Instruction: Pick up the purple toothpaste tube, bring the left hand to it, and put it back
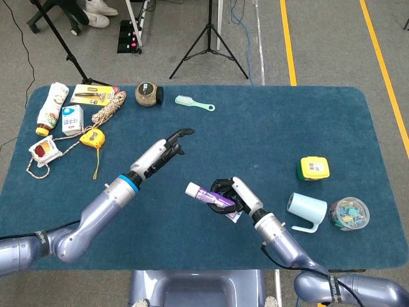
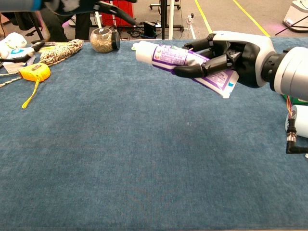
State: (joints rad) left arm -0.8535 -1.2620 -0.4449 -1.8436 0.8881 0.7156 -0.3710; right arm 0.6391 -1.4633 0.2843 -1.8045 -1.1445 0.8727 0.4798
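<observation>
The purple toothpaste tube (image 1: 209, 195) (image 2: 179, 58) has a white cap pointing left and a flat crimped end at the right. My right hand (image 1: 233, 197) (image 2: 230, 54) grips it around the middle and holds it above the blue table. My left hand (image 1: 165, 149) is open, its fingers stretched out, well up and to the left of the tube with a clear gap between them. In the chest view the left hand's dark fingers and blue wrist band show at the top left edge.
A light blue mug (image 1: 305, 209), a jar of clips (image 1: 349, 213) and a yellow box (image 1: 313, 168) stand at the right. At the far left lie a yellow tape measure (image 1: 93, 137), rope (image 1: 108, 109) and bottle; a brush (image 1: 193, 103) lies at the back near the middle.
</observation>
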